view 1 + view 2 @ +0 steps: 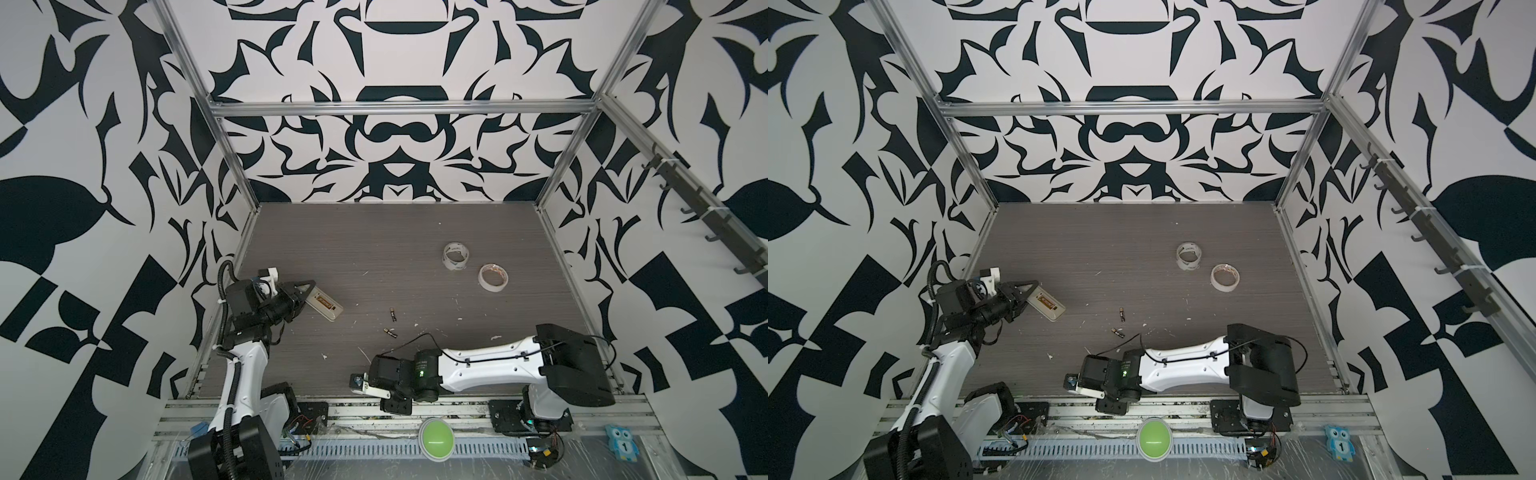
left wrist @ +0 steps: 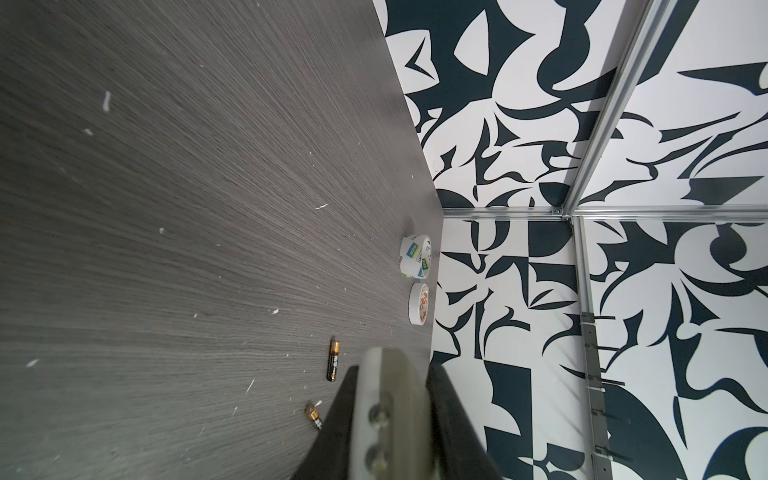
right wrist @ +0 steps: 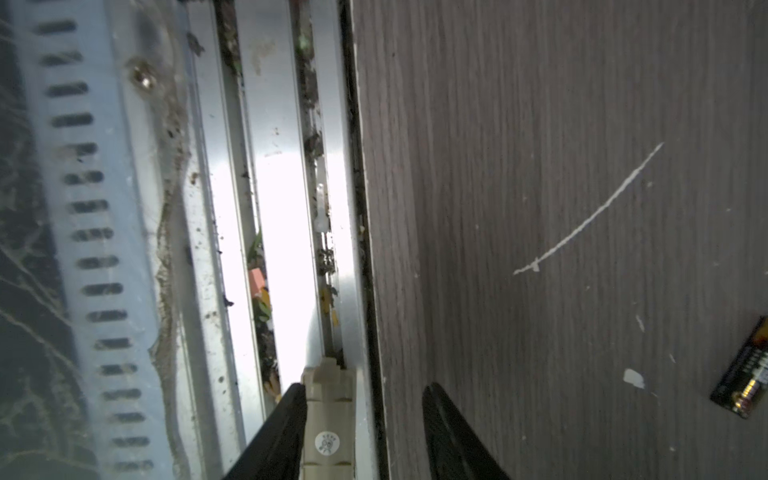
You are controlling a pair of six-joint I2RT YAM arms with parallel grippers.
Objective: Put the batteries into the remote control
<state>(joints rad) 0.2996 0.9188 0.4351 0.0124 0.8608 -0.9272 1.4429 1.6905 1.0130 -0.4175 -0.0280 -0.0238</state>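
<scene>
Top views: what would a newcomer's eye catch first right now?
Patterned black-and-white walls dominate. Near the left edge of the table, the left gripper clamps the remote control, battery bay open upward. Two batteries lie loose mid-table, tape rolls farther back on the right.

We get the remote control (image 2: 386, 407) in the left wrist view only as a pale blur, cut off by the frame's edge; in a top view one end of it is buried in the left gripper (image 1: 309, 296); one battery (image 2: 311, 413) is half hidden behind a dark finger (image 2: 338, 419); in the right wrist view a battery (image 3: 744, 374) runs off the edge; a beige piece (image 3: 328, 424) against one finger of the right gripper (image 3: 365, 399) is too blurred to name.
</scene>
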